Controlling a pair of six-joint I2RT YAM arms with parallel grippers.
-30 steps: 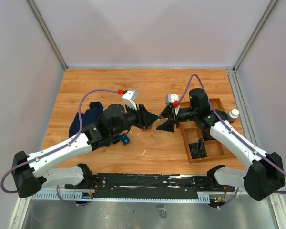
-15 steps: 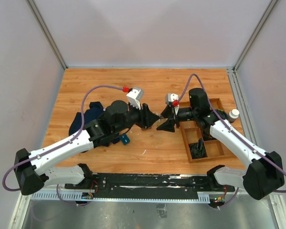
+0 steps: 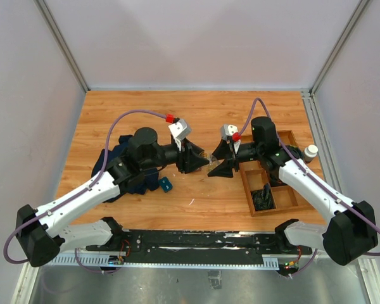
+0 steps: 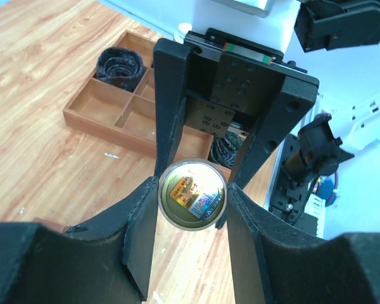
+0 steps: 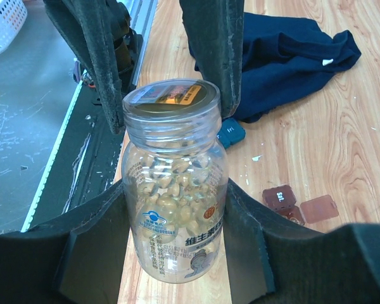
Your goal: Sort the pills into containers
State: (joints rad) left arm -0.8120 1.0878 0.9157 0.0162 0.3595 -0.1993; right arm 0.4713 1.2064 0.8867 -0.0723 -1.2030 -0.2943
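A clear bottle [image 5: 177,209] full of yellowish pills [image 5: 171,183] is held off the table between the pads of my right gripper [image 5: 175,221], which is shut on its body. My left gripper [image 4: 191,196] is shut on the bottle's gold-labelled cap [image 4: 191,193], its black fingers [image 5: 215,38] reaching the cap from the far side in the right wrist view. In the top view both grippers meet mid-table, left [image 3: 202,159] and right [image 3: 218,162]. Two small reddish-brown containers [image 5: 280,197] lie on the wood below the bottle, to its right in the right wrist view.
A wooden divided tray [image 3: 290,134] with dark bundles in it lies under the right arm. A small white-capped bottle [image 3: 311,152] stands beyond it. A dark blue cloth [image 3: 114,161] and a small blue object [image 3: 165,184] lie under the left arm.
The left wrist has turned round the cap and its elbow has hardly moved. The right arm and the bottle have stayed where they were.
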